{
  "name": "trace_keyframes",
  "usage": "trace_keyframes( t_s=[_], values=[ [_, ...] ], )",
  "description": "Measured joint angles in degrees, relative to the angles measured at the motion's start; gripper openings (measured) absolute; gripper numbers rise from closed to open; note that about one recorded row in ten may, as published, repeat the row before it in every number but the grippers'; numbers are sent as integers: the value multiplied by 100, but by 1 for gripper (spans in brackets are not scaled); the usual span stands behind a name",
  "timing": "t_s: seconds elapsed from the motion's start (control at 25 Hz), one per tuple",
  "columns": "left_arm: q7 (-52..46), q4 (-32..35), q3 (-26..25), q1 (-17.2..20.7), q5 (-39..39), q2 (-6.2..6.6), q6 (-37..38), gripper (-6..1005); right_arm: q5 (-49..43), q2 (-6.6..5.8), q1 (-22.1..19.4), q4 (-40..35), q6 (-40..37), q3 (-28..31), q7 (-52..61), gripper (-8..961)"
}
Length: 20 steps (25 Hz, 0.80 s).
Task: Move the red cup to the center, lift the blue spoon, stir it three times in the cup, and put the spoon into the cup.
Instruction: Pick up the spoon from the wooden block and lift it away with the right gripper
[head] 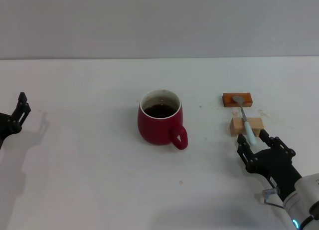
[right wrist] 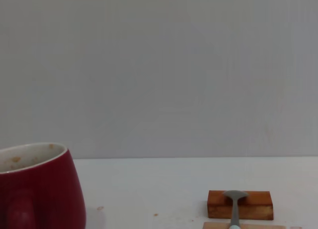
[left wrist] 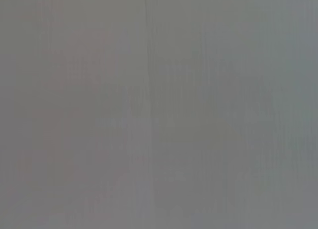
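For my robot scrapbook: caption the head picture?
Right claw open at blue spoon on two blocks; red cup waits.

White table (head: 89, 180) before plain grey wall (head: 159, 20)

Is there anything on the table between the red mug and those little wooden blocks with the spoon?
No. The head view shows bare table between the red cup and the blocks.

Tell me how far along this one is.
Done: the red cup stands mid-table. In hand: the right claw, open, is at the handle end of the blue spoon, which lies across two wooden blocks. Left: lift, three stirs, spoon into cup. The left claw idles at the table's left edge.
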Motion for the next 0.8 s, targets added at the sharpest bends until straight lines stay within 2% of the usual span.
trace_keyframes(
  t_s=[0.08, 0.76, 0.8],
  values=[
    [0, 0, 0, 7, 0, 0, 0, 858, -3, 4, 0, 4, 0, -4, 1, 558],
    [0, 0, 0, 20, 0, -1, -2, 857, 11, 15, 23, 24, 7, -6, 3, 558],
    [0, 0, 0, 20, 0, 0, -3, 857, 8, 13, 24, 27, 8, -6, 3, 537]
  ],
)
